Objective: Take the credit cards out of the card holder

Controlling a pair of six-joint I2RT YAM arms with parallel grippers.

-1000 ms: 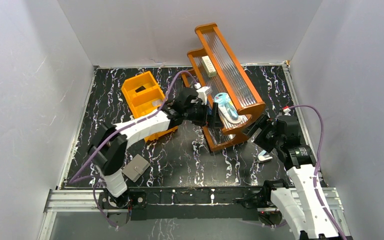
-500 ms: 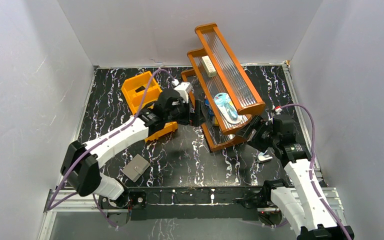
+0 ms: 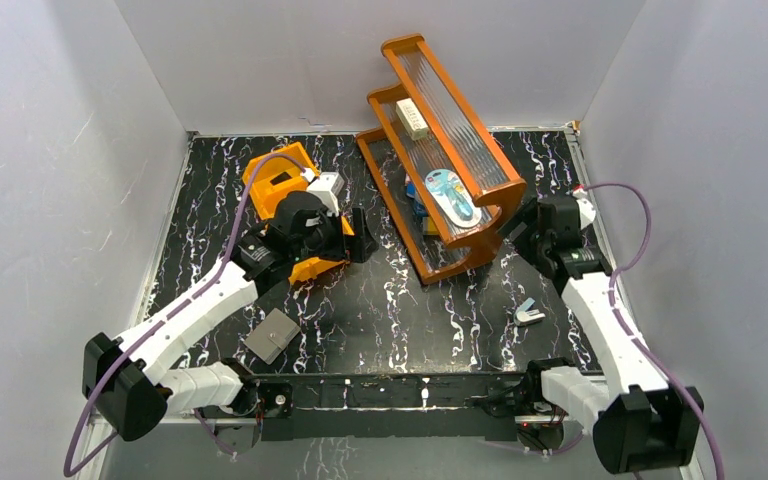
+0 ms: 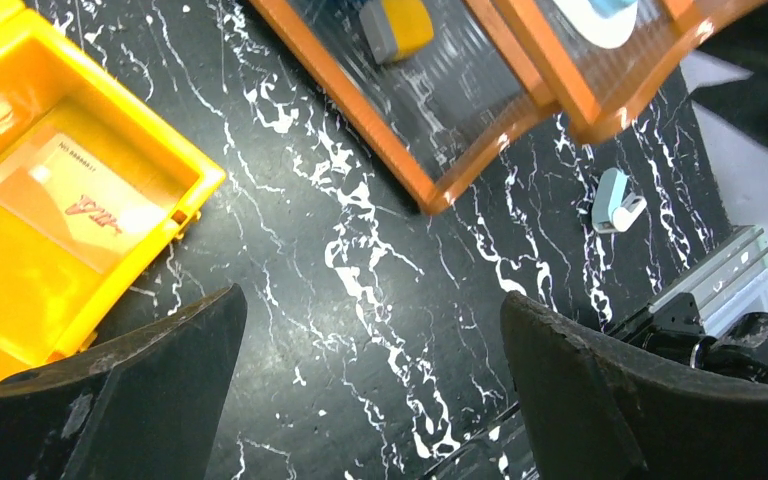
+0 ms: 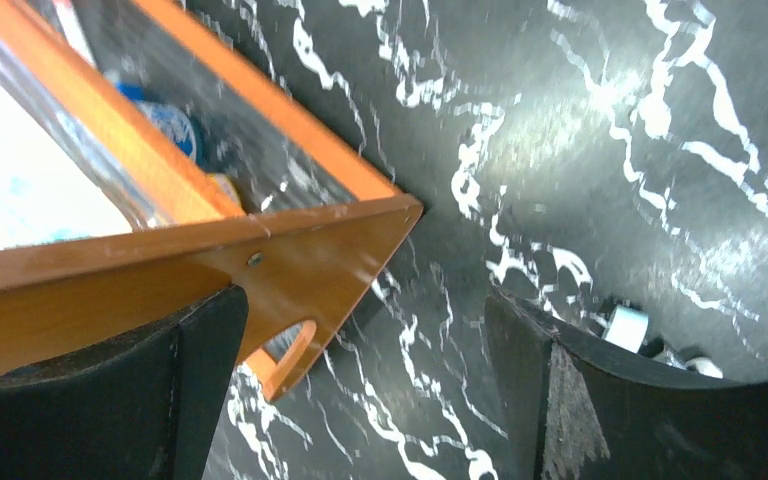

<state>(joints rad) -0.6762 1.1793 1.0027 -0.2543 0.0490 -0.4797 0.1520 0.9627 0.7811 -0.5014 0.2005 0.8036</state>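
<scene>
The card holder (image 3: 271,335) is a flat grey wallet lying on the black marbled table near the front left, apart from both grippers. A tan-orange credit card (image 4: 70,200) lies in a compartment of the orange bin (image 4: 195,172). A black card (image 3: 282,179) shows in the bin's far compartment. My left gripper (image 3: 358,238) is open and empty just right of the bin (image 3: 260,175); in its wrist view the gripper (image 4: 375,390) hangs over bare table. My right gripper (image 3: 518,228) is open and empty at the right end of the wooden rack; it also shows in its own view (image 5: 365,390).
An orange wooden three-tier rack (image 3: 490,170) stands at the back centre, holding a cream box (image 3: 412,118) and a blue-white package (image 3: 448,195). Its end panel (image 5: 290,265) is close to my right gripper's left finger. A small white-blue clip (image 3: 530,314) lies front right. White walls enclose the table.
My left gripper pulled back left from the rack to beside the bin. My right gripper moved farther back along the rack's right end. The rack shifted slightly left and back.
</scene>
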